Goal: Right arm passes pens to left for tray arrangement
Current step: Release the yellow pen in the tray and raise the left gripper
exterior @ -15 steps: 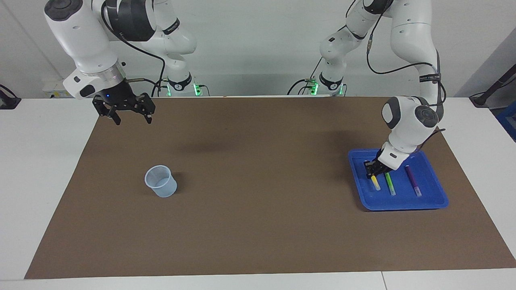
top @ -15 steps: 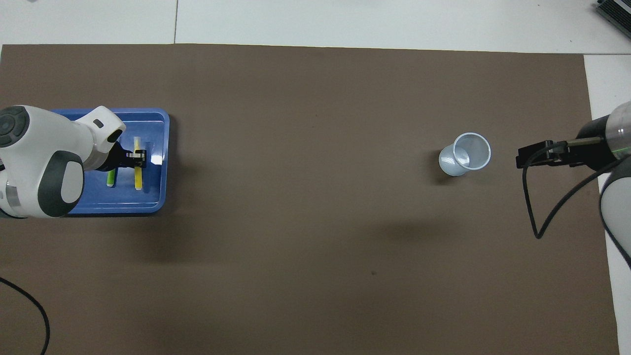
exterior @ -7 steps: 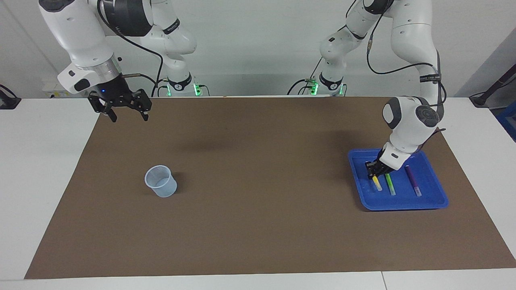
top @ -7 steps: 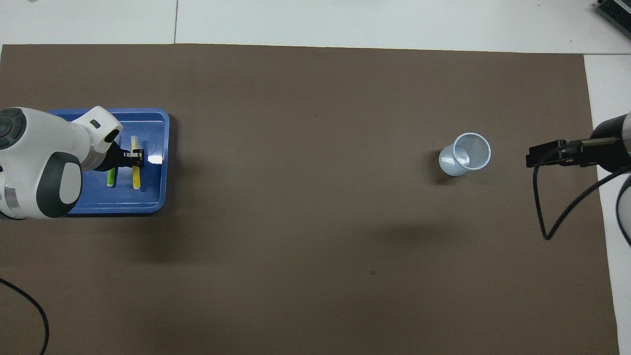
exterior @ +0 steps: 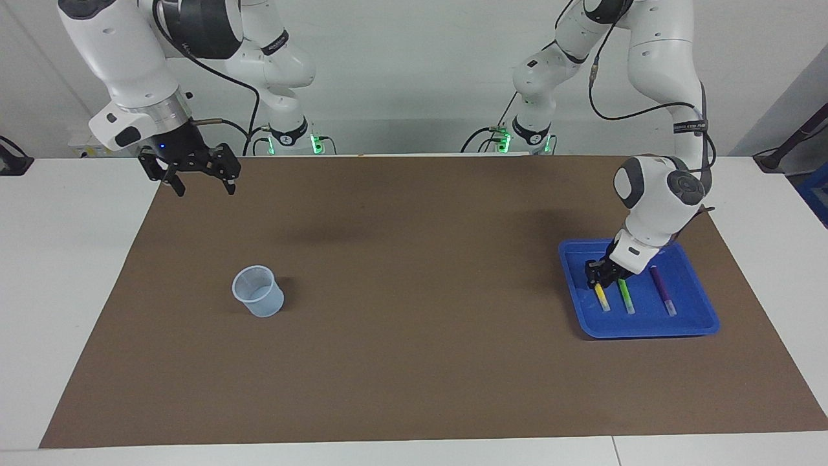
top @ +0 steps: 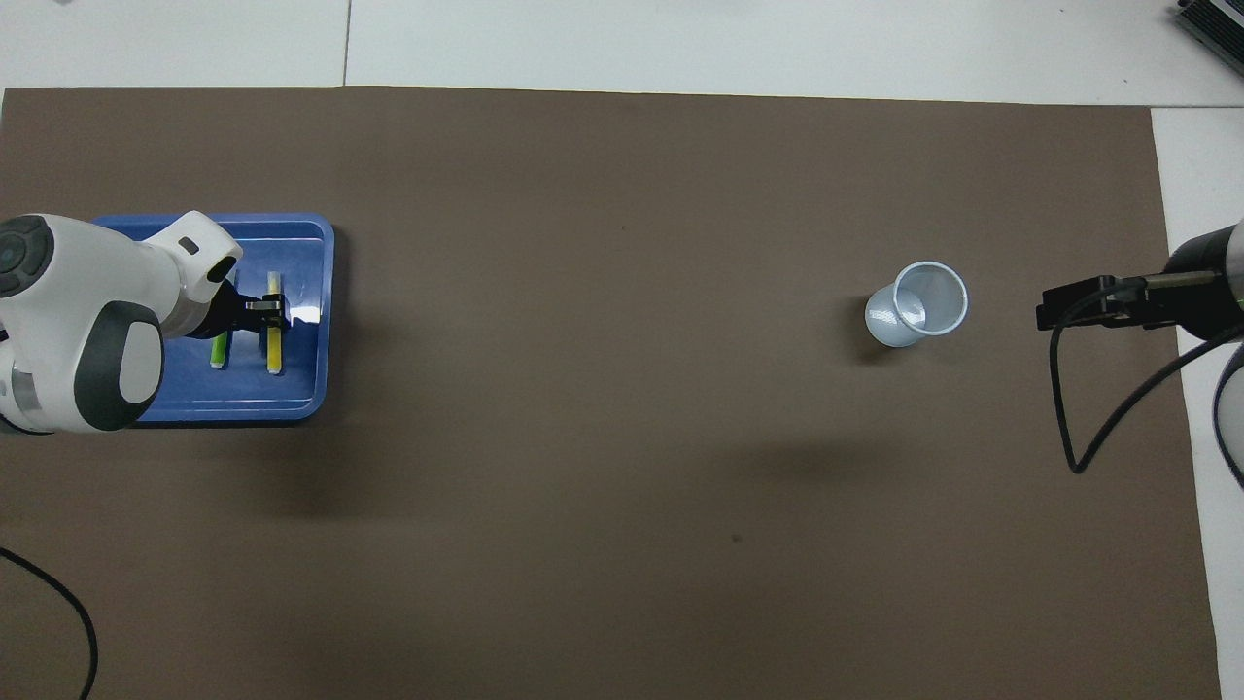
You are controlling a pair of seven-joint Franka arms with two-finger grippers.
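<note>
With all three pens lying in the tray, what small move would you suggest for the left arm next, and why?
Probably lift the left claw straight up off the yellow pen. That pen lies flat in the blue tray beside the green pen and purple pen, so nothing remains to place. The right claw waits, open.

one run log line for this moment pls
left gripper: low over yellow pen in tray | green pen, purple pen: in tray | right gripper: open, waiting

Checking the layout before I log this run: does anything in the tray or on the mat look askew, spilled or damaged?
Nothing stands out. The yellow, green and purple marker pens lie side by side in the blue plastic tray; the translucent plastic cup stands upright.
</note>
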